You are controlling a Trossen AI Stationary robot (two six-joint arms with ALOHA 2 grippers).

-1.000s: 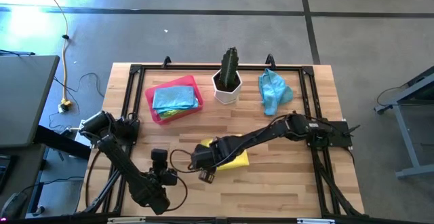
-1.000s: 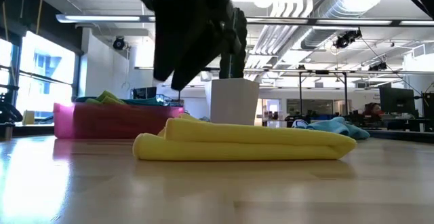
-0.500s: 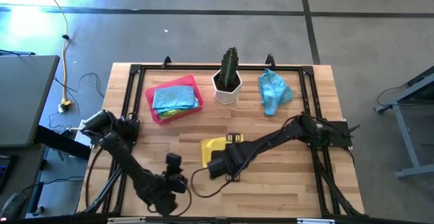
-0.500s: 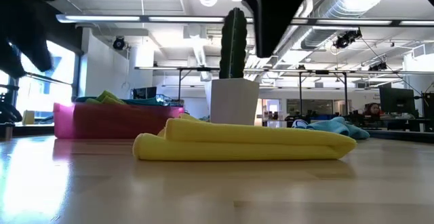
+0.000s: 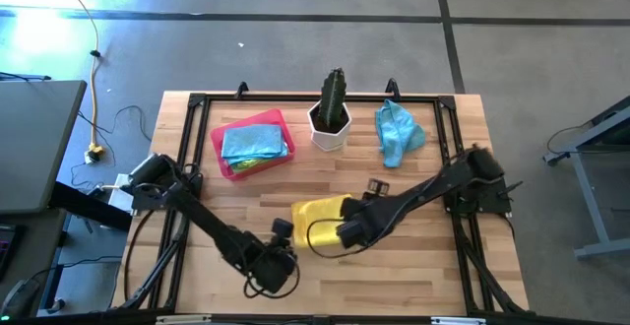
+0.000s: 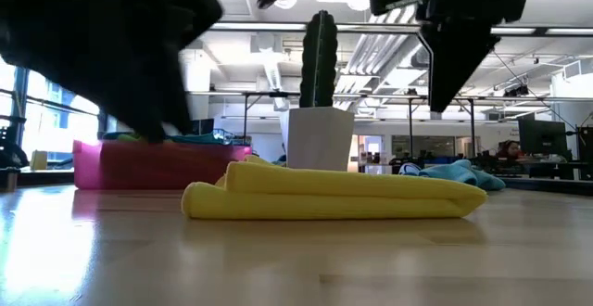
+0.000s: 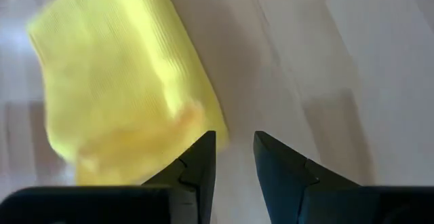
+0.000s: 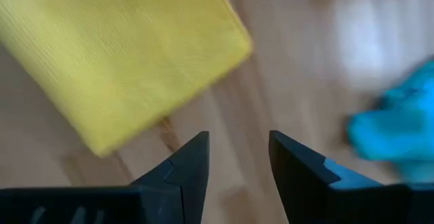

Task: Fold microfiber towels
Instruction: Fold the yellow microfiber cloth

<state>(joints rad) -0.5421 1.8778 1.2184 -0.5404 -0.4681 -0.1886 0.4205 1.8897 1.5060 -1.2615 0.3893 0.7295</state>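
Note:
A yellow microfiber towel [image 5: 320, 215] lies folded flat on the wooden table [image 5: 413, 266], near the middle; the low view shows its stacked layers [image 6: 334, 195]. My left gripper [image 5: 286, 239] hovers open at the towel's near left corner [image 7: 203, 115], with nothing between its fingers [image 7: 234, 139]. My right gripper [image 5: 350, 230] hangs open above the towel's right end [image 8: 224, 41], also with nothing between its fingers [image 8: 237, 139]. A crumpled light blue towel [image 5: 397, 133] lies at the far right.
A pink tray [image 5: 219, 148] holding blue and green towels [image 5: 254, 143] stands at the far left. A cactus in a white pot [image 5: 331, 118] stands at the far middle. A black frame [image 5: 453, 128] runs along the table's edges. Bare wood lies near the front edge.
My right gripper has gone from the yellow towel's left end toward the table's right edge and now hangs over the towel's right end. My left gripper has swung rightward to the towel's near left corner and turned. The towel has lain still.

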